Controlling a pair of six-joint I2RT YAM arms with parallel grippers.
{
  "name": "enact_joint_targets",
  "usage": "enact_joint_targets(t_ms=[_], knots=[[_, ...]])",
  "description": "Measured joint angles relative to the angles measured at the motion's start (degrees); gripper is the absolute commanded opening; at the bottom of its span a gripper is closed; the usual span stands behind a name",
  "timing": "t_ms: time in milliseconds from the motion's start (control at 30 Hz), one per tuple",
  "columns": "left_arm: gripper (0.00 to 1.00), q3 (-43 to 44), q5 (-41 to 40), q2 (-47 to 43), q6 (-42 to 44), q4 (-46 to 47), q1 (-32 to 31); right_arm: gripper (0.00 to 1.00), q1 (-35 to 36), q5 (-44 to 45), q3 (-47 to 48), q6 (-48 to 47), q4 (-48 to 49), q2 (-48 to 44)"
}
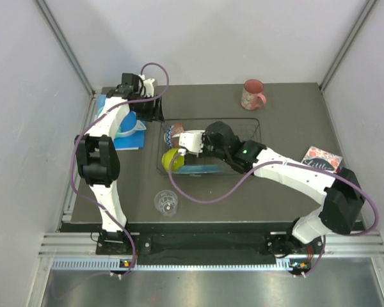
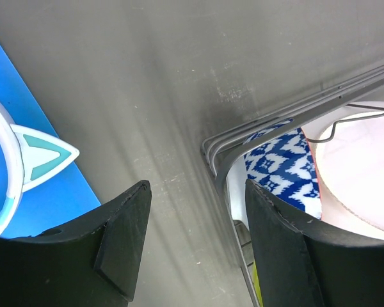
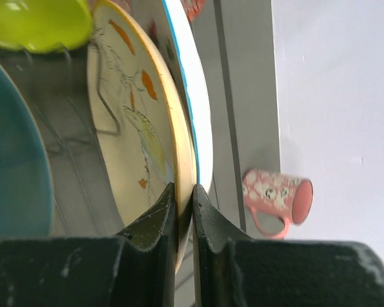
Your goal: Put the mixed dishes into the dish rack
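The black wire dish rack [image 1: 253, 125] sits mid-table. In it, the cream floral plate [image 3: 134, 121] stands on edge, and my right gripper [image 3: 184, 189] is shut on its rim. A white plate with a blue edge [image 3: 203, 128] stands right behind it. The lime-green bowl [image 1: 173, 158] and the teal plate [image 1: 205, 169] also lie in the rack. A bowl with a blue-and-white pattern [image 2: 281, 166] sits at the rack's corner [image 2: 225, 148]. My left gripper [image 2: 198, 187] hangs open over bare table beside that corner. The pink mug [image 1: 253, 94] stands behind the rack and the clear glass [image 1: 166, 203] in front.
Teal cat-ear headphones [image 1: 129, 125] lie on a blue pad [image 2: 45, 192] at the left of the table, close to my left gripper [image 1: 150, 109]. A printed card [image 1: 322, 158] lies at the right edge, by my right arm's elbow. Grey walls close in the table.
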Motion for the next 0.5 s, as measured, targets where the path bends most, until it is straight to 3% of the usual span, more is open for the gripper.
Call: enact_joint_targets(t_ms=[267, 467, 500], knots=[[0.65, 0.0, 0.0, -0.37, 0.02, 0.15, 0.02, 0.09, 3.96, 0.61, 3.54, 0.39, 1.42, 5.4], [0.65, -0.55, -0.04, -1.29, 0.04, 0.2, 0.2, 0.36, 5.22, 0.2, 5.81, 0.46, -1.2, 7.34], [0.65, -0.59, -0.04, -1.4, 0.04, 0.2, 0.26, 0.48, 5.86, -0.11, 5.84, 0.44, -1.53, 7.72]])
